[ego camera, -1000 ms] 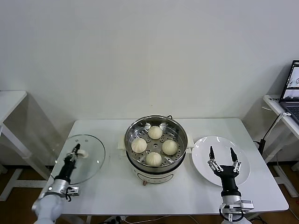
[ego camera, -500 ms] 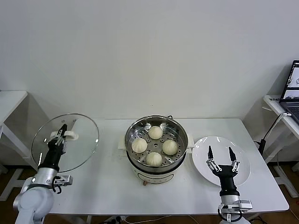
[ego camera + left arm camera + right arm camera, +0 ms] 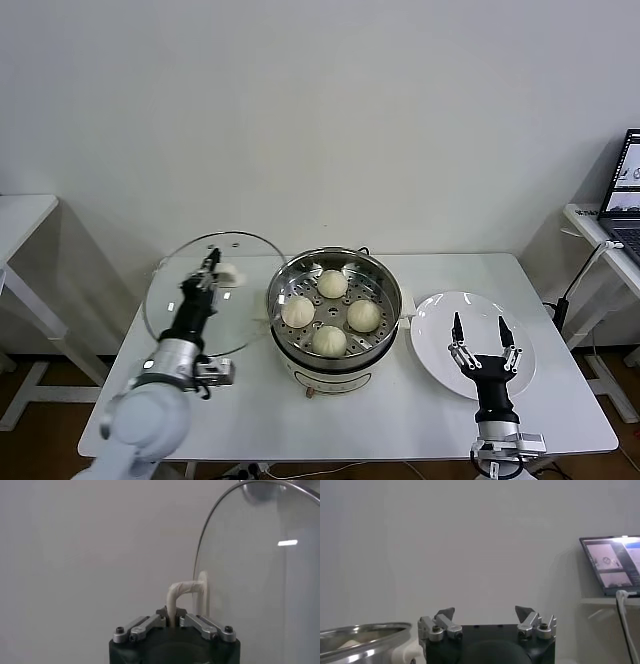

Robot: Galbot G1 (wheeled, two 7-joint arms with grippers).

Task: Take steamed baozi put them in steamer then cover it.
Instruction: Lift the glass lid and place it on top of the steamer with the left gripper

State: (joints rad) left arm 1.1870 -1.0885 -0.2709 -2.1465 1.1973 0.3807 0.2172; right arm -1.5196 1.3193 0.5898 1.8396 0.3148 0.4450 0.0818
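The cover (image 3: 207, 293), earlier held low over the bench's left part, now hangs tilted just left of the steamer (image 3: 334, 303); the left gripper (image 3: 207, 272) has its fingers clamped on the white handle (image 3: 184, 596); four steamed baozi (image 3: 329, 340) sit inside the steamer; the right gripper (image 3: 480, 336) stays spread wide above the white plate (image 3: 432, 345) on the bench (image 3: 400, 420).

The left gripper (image 3: 209, 266) is raised above the table's left half, its fingers pinched tight on a white handle (image 3: 181, 591). The right gripper (image 3: 479, 333) points about level near the table's front right edge, fingers spread wide and holding nothing.
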